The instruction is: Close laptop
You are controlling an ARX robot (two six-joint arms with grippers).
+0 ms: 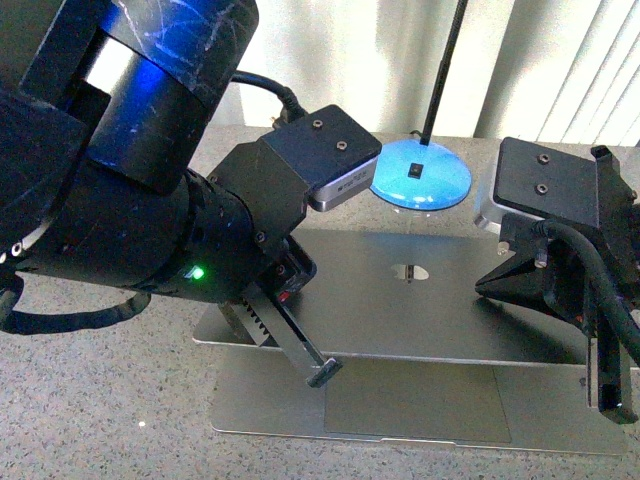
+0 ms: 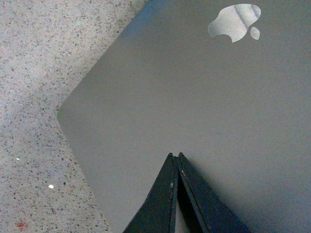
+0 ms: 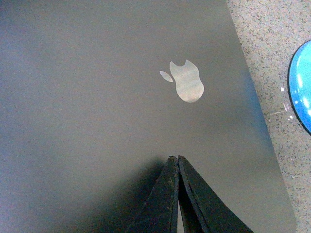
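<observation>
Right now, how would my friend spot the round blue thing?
Find the silver laptop on the speckled table. Right behind it sits a round disc with a thin black pole rising from it. Nothing else on the table is bright blue.

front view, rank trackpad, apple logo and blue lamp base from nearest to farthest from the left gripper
From the left gripper:
1. trackpad: it lies just below the lid's edge, on the laptop base closest to the robot.
2. apple logo: mid-lid, further back and toward the right arm's side.
3. blue lamp base: behind the laptop, farthest back.
</observation>
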